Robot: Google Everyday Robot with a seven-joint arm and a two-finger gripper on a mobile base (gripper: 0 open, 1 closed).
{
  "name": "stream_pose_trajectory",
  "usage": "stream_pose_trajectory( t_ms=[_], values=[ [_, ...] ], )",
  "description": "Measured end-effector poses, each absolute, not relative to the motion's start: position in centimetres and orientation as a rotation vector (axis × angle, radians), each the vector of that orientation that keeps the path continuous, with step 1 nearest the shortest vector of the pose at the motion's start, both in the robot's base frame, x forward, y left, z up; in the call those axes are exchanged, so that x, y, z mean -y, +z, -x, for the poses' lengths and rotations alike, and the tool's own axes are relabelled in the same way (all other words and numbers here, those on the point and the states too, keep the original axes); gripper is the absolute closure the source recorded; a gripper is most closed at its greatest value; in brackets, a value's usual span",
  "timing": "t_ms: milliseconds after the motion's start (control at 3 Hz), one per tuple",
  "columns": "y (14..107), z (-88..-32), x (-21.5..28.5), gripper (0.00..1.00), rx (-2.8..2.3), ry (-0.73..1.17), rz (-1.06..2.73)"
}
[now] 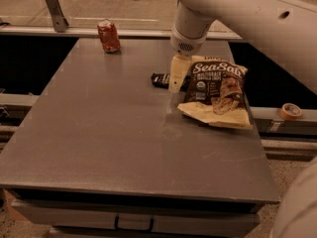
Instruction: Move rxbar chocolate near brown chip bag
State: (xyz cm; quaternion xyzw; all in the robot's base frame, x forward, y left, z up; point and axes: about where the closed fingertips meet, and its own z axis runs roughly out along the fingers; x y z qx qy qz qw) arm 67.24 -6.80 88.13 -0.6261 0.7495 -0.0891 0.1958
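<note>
1. Now, the gripper [174, 81] was seen low at the upper centre of the frame, set down right at the rxbar chocolate [159, 79]; whether it was clenched or released could not be told.
2. The bar was found lying flat on the table [99, 133], just left of the brown chip bag [215, 90], with its right end hidden.
3. No nudge rightward was judged to be needed, and the bag was best left unshoved.
</note>
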Motion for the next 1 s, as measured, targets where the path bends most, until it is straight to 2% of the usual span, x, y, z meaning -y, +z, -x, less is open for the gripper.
stream_pose_trajectory(
  t_ms=[333,1000],
  values=[
    [88.4,-67.4,8.2,0.0,-2.11,-0.191,1.702],
    [98.0,-65.8,18.4,0.0,-2.022,-0.327,1.436]
  ],
)
